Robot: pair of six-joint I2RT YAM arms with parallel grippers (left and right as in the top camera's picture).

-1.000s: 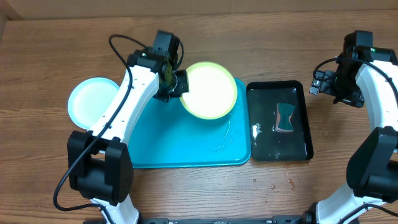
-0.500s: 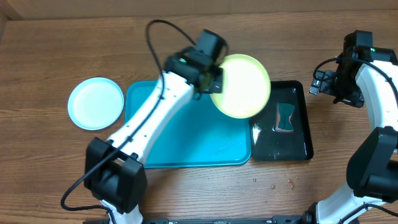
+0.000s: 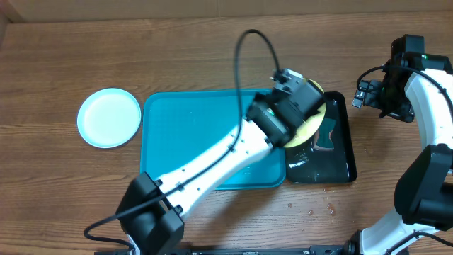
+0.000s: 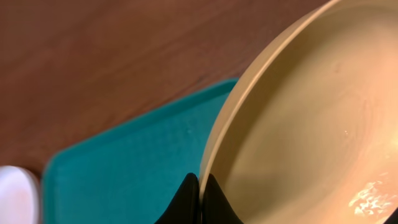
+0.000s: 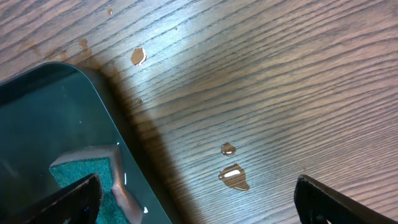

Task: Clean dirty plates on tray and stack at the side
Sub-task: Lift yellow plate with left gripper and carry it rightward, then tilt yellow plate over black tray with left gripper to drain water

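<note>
— Well, where is the yellow-green round plastic plate (image 4: pixel 298 124) just now?

— Up in the air, on the left tool (image 4: pixel 200 194). From above it hangs over the seam where the large turquoise rectangular plastic tray (image 3: pixel 191 142) meets the smaller black plastic tray (image 3: pixel 333 168), more over the black one. Whether it touches anything underneath I can't tell, because the arm hides that.

— And the grip?

— Both fingers are pinched tight on the rim, one on either side of the lip. It's a thin hold on an edge.

— Would that worry you?

— A bit. I'd judge the plate light and stiff, so weight is no trouble. But there's a wet glint inside it, and wet plastic is slippery. Held at one spot on the rim, it could swivel or slide out. The rim's the only place to take it, mind, since the face is too broad.

— The other arm?

— The right tool (image 5: pixel 198 186) gapes wide and empty above the bench (image 5: pixel 280 74), by the black tray's corner. A teal sponge (image 5: pixel 81 171) lies in that tray, and there are water drops (image 5: pixel 233 174) on the wood.

— Any more plates?

— One light blue round plastic plate (image 3: pixel 110 117) lies on the bench just left of the turquoise tray, not touching it. I can't see a third.
</note>
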